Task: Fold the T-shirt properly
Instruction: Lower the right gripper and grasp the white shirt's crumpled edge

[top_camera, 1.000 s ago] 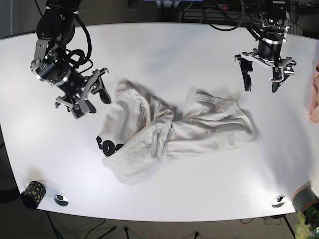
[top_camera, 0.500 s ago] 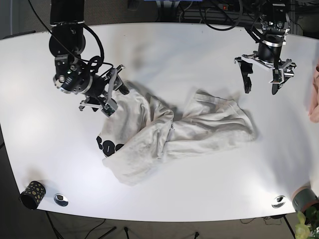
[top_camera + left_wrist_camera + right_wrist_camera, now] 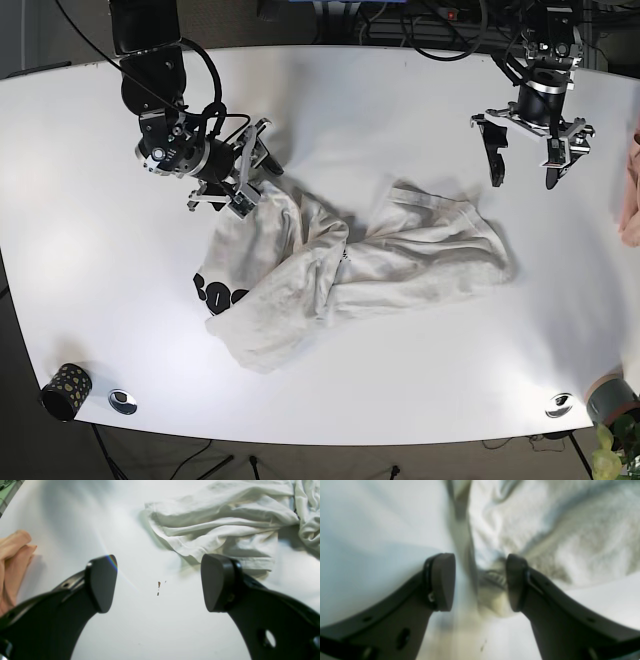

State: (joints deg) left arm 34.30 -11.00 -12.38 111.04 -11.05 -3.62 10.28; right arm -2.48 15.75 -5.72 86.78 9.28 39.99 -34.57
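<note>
Between the half-parted fingers of the right claw (image 3: 480, 585) sits a raised fold of the T-shirt (image 3: 545, 537), blurred in the wrist view. Overhead, that claw (image 3: 245, 178) meets the shirt's (image 3: 350, 265) upper corner. Left claw (image 3: 158, 582) gapes wide over bare desk (image 3: 150, 620), cloth beyond its tips.

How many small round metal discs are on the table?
2: one metal disc near the front left corner beside the dark cup, another disc near the front right corner. None seem hidden.

The T-shirt (image 3: 340, 270) has big black letters at its lower left edge, left of the middle in the base view. Only part shows; it may read "BOO", but folds hide the rest. No other words can be read.
</note>
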